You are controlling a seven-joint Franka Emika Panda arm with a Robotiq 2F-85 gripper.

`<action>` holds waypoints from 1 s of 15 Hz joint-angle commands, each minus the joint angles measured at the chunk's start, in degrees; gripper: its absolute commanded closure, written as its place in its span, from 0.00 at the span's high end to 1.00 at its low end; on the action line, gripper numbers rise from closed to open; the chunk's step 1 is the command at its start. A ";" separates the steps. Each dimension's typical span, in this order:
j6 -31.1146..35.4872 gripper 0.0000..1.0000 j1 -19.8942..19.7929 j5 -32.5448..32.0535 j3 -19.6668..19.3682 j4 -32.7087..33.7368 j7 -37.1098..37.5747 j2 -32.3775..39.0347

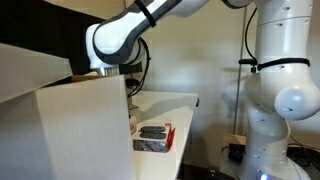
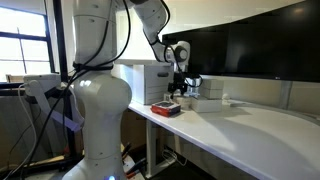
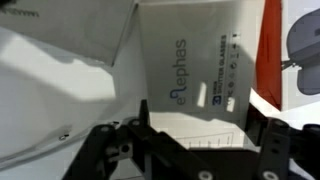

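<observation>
The gripper (image 3: 187, 152) is shown at the bottom of the wrist view, its two dark fingers (image 3: 105, 150) spread wide with a carton held between them. Straight ahead, centred on the gap and touched by the fingers, the white printed carton (image 3: 195, 70) is seen lying flat, its label turned toward the camera. It is judged light, stiff-walled yet easily dented, and smooth enough to slip; its two long edges are judged the best places to be gripped. A white box is seen on one side of it, and a red strip (image 3: 270, 50) just beside the other. In an exterior view the gripper (image 2: 179, 84) is shown above the surface (image 2: 240, 125).
</observation>
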 commanded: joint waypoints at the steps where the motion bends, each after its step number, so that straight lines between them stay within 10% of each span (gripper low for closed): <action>1: -3.14 0.61 -0.89 -1.65 0.23 1.80 3.21 -1.48; 15: -14.37 0.61 -0.39 -4.47 0.43 6.51 10.52 -5.75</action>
